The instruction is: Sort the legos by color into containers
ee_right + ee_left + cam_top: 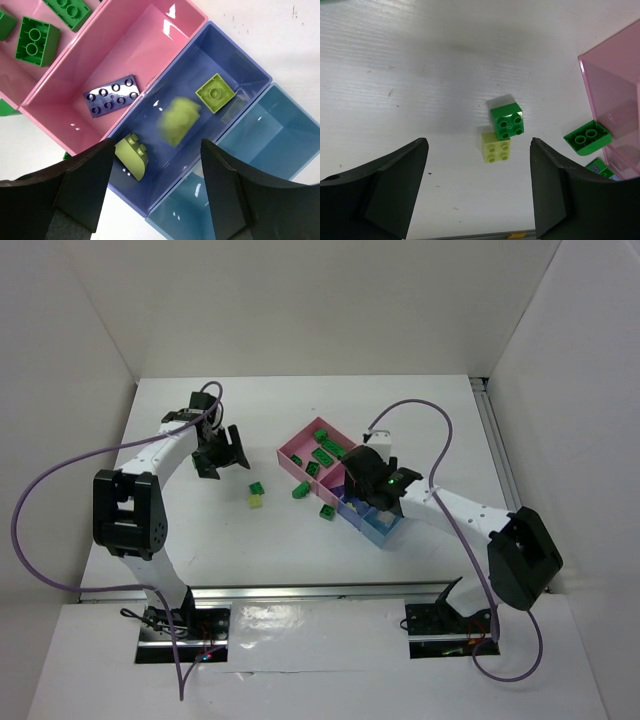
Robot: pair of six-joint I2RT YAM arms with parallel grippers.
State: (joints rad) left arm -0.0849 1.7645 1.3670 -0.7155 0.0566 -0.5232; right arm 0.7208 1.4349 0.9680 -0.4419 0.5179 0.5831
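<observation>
The right hand hangs spread wide and empty directly above the row of bins, over its periwinkle bin. Inside that bin lie a square yellow-green brick, a rounded yellow-green brick and, between them, a third yellow-green piece too blurred to make out. The pink bin next along the row holds one dark purple brick lying flat, and the pink bin beyond that has dark green bricks in it. On the periwinkle bin's other side is the light blue bin. The left hand is also spread and holding nothing, poised over the desk on the left arm's side of the row, well apart from it. Beneath it sit a dark green brick and a pale yellow-green brick, touching at their corners. Another green brick lies on the desk just beside the row's pink wall.
</observation>
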